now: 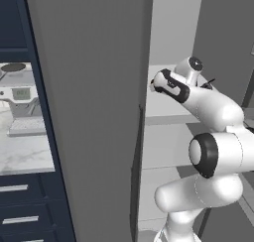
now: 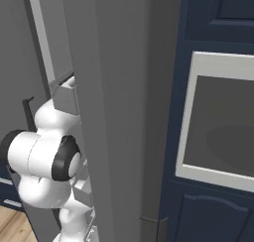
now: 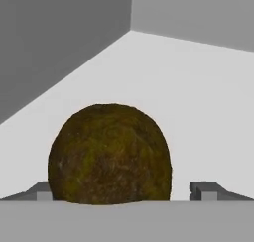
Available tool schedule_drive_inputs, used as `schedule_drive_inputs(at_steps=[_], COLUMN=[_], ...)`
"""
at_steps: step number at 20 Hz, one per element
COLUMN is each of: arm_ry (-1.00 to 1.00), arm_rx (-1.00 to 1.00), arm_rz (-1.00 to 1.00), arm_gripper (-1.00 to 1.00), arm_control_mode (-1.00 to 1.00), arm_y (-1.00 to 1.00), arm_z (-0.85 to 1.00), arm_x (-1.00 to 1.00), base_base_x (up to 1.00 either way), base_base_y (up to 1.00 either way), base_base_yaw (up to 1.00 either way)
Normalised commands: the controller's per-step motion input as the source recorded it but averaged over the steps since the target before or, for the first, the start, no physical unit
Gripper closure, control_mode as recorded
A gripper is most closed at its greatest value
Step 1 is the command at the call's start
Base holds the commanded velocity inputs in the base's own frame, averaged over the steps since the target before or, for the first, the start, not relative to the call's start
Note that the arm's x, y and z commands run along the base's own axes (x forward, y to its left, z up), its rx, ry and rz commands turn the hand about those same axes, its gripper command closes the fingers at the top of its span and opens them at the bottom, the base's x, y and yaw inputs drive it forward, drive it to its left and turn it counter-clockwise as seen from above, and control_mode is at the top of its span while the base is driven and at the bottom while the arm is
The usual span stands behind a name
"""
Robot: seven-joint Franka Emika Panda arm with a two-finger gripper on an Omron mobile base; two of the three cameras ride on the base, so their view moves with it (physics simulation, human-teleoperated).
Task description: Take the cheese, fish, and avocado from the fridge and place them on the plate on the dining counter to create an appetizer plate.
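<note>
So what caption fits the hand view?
Open claw closing in on a rounded brown-olive avocado on a pale grey fridge shelf.

Your left base view looked forward from behind the arm, close against the grey fridge [image 1: 94,112], with the coffee machine [image 1: 22,104] on its marble worktop at the left edge. Your right base view faced the same fridge from the other side, with navy cupboards [image 2: 218,18] to its right. Your hand view sat low and very near the avocado [image 3: 110,154] on a pale shelf [image 3: 198,102].

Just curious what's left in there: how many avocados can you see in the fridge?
1. The avocado sits on a pale fridge shelf near a back corner, right before the claw. Others may be hidden.
</note>
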Motion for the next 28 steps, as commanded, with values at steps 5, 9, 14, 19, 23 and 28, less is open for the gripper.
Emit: schedule_drive_inputs(at_steps=[5, 9, 14, 19, 23, 28], arm_ry=[-0.02, -0.04, -0.04, -0.04, 0.00, 0.03], arm_rx=[-0.03, 0.00, 0.00, 0.00, 0.00, 0.00], arm_rz=[0.04, 0.03, 0.05, 0.12, 0.16, 0.09], arm_gripper=[-1.00, -1.00, -1.00, -1.00, -1.00, 1.00], arm_control_mode=[-1.00, -1.00, -1.00, -1.00, -1.00, -1.00], arm_y=[0.13, 0.13, 0.06, 0.01, 0.00, 0.00], arm_z=[-0.17, -0.04, 0.00, -0.01, -0.11, -0.14], arm_x=[0.28, 0.06, 0.00, 0.09, 0.30, 0.34], base_base_x=[0.00, 0.00, 0.00, 0.00, 0.00, 0.00], base_base_y=[0.00, 0.00, 0.00, 0.00, 0.00, 0.00], base_base_yaw=[0.00, 0.00, 0.00, 0.00, 0.00, 0.00])
